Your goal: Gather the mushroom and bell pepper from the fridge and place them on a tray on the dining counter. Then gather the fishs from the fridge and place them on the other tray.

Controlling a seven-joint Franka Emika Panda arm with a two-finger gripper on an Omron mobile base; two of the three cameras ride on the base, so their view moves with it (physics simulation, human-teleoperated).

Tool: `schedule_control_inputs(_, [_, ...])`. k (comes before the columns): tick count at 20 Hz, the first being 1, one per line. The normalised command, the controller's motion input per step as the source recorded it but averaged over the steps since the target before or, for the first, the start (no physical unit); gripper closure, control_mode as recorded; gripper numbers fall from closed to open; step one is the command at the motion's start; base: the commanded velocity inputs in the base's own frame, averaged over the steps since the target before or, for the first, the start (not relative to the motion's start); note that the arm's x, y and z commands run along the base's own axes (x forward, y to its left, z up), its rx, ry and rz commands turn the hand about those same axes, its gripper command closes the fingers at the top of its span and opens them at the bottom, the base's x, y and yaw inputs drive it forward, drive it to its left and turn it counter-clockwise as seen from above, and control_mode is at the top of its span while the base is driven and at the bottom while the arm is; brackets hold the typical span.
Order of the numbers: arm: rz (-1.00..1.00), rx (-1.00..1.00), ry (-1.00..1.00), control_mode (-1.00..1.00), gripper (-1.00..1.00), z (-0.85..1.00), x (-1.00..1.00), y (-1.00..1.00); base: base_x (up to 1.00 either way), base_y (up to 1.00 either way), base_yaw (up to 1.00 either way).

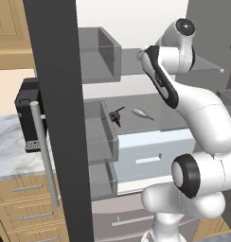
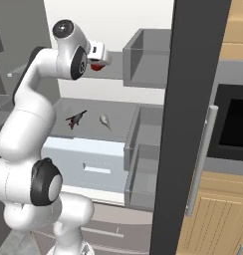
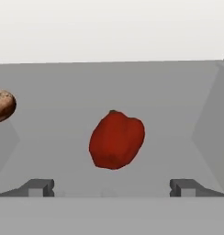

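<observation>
The fridge [image 1: 56, 94] stands open. On its upper shelf, in the hand view, lies the red bell pepper [image 3: 116, 140], with the brown mushroom [image 3: 1, 105] to its left. My gripper [image 3: 111, 188] is open just short of the pepper, with one fingertip to each side of it and neither touching it. From the right base view the gripper [image 2: 104, 59] reaches onto that shelf beside the bell pepper [image 2: 97, 66]. Two fishs lie on the shelf below, a pale one [image 1: 142, 113] and a dark one [image 1: 116, 116]. The trays and the dining counter are out of view.
Open fridge doors [image 2: 193, 99] with grey bins [image 1: 101, 52] flank the arm on both sides. A pale drawer [image 1: 150, 156] sits under the fish shelf. A black appliance [image 1: 27, 118] stands on the marble counter at left. A dark oven [image 2: 233, 124] is at right.
</observation>
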Motion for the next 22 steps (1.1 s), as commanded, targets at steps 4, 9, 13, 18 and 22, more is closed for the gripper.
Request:
schedule_control_inputs(4, [0.00, 0.00, 0.00, -1.00, -1.00, -0.01, 0.26, 0.00, 0.00, 0.00, 0.00])
schedule_control_inputs(9, [0.00, 0.00, 0.00, -1.00, -1.00, 0.00, 0.22, 0.00, 0.00, 0.00, 0.00])
schedule_control_inputs(13, [0.00, 0.00, 0.00, -1.00, -1.00, -0.01, 0.28, 0.00, 0.00, 0.00, 0.00])
schedule_control_inputs(18, [0.00, 0.00, 0.00, -1.00, -1.00, -0.07, 0.21, 0.00, 0.00, 0.00, 0.00])
schedule_control_inputs(22, [0.00, 0.00, 0.00, -1.00, -1.00, 0.00, 0.04, 0.00, 0.00, 0.00, 0.00])
